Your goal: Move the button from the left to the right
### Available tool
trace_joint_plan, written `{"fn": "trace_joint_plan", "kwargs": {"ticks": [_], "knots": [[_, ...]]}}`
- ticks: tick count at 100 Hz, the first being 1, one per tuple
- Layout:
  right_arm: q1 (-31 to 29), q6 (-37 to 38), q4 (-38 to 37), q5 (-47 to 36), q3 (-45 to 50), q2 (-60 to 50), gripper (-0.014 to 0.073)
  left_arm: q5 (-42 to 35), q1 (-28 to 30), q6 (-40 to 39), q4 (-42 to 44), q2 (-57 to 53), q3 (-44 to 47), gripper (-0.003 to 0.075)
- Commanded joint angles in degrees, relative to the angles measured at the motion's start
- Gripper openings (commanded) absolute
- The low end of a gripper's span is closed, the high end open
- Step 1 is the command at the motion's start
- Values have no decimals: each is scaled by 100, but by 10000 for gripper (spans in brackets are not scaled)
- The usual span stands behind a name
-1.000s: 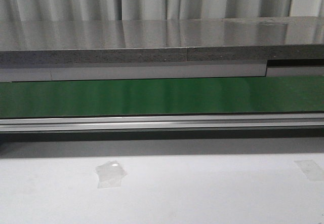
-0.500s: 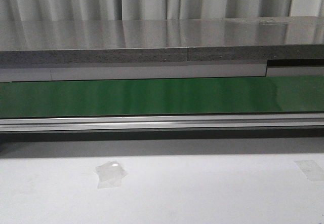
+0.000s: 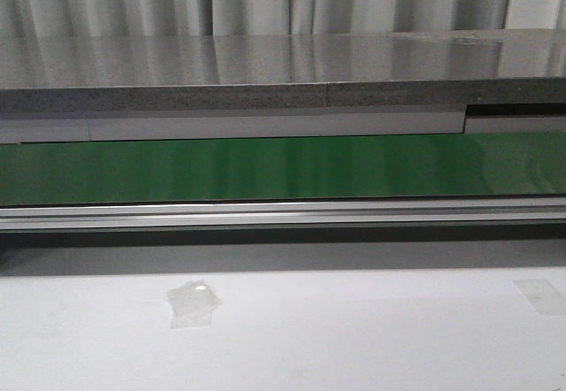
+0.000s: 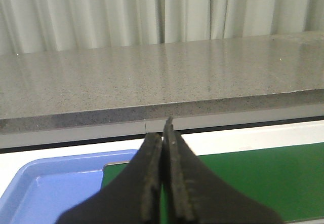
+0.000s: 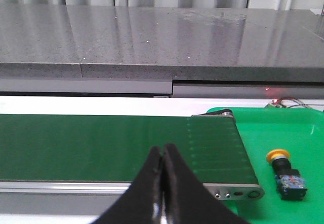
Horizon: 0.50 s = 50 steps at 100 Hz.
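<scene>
A button with a yellow-orange cap and a black body bearing a blue-red mark lies on its side on the green tray, past the end of the green conveyor belt, to one side of my right gripper. My right gripper hangs over the belt's near rail, shut with nothing between its fingers. My left gripper is shut and empty, above the other end of the belt beside a blue tray. Neither gripper shows in the front view, nor does the button.
A grey stone-like counter runs behind the belt, with curtains at the back. An aluminium rail edges the belt. On the white table lie a crumpled piece of clear tape and another tape patch.
</scene>
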Motion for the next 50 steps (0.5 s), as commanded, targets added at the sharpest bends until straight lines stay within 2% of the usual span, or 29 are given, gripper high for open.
{"fn": "trace_joint_plan", "kwargs": {"ticks": [1,13,50], "knots": [[68,401,-155,-861,239,-102,-66,-461,-50,-30,-75,33,-159,-20],[195,685,-245,-1131,795,-368,-66,-461,-50,-30,-75,33,-159,-20],[339,715,-250,-1594,1803,-1357,-66,-461,-50,-30,-75,44,-159,-20]]}}
